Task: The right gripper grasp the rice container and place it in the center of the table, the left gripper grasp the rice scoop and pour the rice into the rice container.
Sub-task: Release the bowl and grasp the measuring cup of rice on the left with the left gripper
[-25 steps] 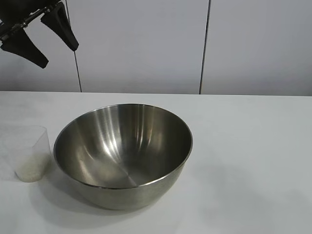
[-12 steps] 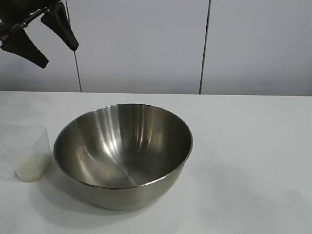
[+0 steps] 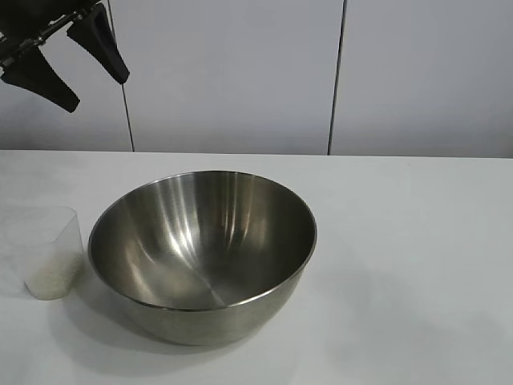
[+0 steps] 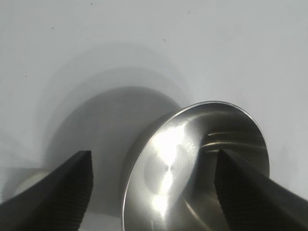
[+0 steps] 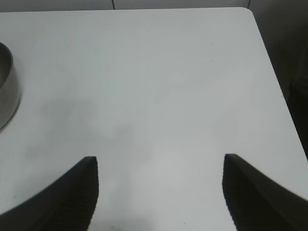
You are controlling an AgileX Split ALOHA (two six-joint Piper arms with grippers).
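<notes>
The rice container [image 3: 202, 257], a large shiny steel bowl, stands empty on the white table [image 3: 417, 241], slightly left of centre. Close to its left side stands the rice scoop [image 3: 52, 253], a cloudy plastic cup with rice [image 3: 48, 282] in its bottom. My left gripper [image 3: 96, 90] hangs open high above the table's left side, holding nothing. In the left wrist view the left gripper [image 4: 155, 154] looks down on the rice container [image 4: 192, 168] far below. My right gripper [image 5: 160, 158] is open over bare table, with the rice container's wall [image 5: 7, 91] off to one side.
A grey panelled wall [image 3: 240, 72] runs behind the table. The right wrist view shows the table's rounded corner [image 5: 248, 12] and its side edge, with dark floor beyond. Bare tabletop stretches to the right of the bowl.
</notes>
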